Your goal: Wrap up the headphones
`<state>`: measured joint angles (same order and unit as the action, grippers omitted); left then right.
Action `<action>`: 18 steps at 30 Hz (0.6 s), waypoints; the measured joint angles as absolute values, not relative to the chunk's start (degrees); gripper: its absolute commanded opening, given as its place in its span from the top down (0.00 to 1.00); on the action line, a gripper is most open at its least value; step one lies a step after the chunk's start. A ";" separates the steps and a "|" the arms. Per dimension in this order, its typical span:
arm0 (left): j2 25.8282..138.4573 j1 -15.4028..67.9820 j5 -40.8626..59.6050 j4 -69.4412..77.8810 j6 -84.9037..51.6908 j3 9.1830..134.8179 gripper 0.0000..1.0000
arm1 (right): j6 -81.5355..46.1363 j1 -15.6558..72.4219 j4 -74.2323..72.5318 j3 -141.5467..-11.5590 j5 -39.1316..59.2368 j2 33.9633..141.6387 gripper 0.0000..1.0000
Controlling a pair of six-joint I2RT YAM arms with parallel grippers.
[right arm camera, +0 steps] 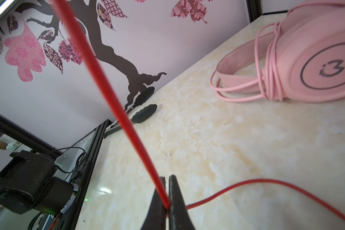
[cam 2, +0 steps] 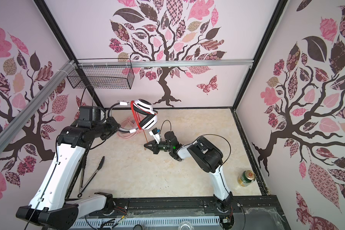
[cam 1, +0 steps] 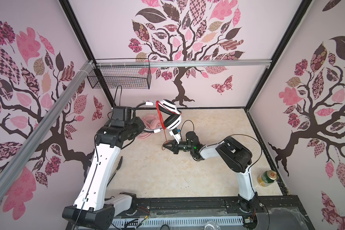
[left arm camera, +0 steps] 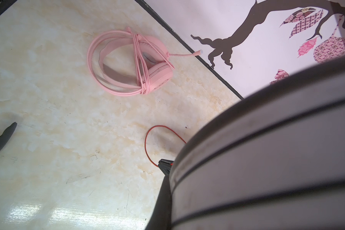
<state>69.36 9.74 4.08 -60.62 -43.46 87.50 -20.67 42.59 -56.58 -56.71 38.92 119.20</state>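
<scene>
in both top views a wire basket (cam 1: 119,78) hangs on the back rail, contents unclear; left gripper (cam 1: 141,127) closed on the white headset (cam 1: 170,116) by its band, lifted, red cable (cam 1: 159,114) looped round it; right gripper (cam 1: 166,146) pinches the cable's tail; left wrist: pink headset (left arm camera: 131,63) lies wrapped by the back wall, white band blocking much; right wrist: jaws clamped tight on the cable.

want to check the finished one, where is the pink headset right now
In both top views the pink headset lies on the table, left of centre near the back wall, just beneath the raised white headset.
</scene>
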 measured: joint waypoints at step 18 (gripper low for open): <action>70.26 13.80 -6.22 -62.46 -45.01 84.79 1.00 | -5.98 61.76 -6.44 -50.15 7.40 81.91 1.00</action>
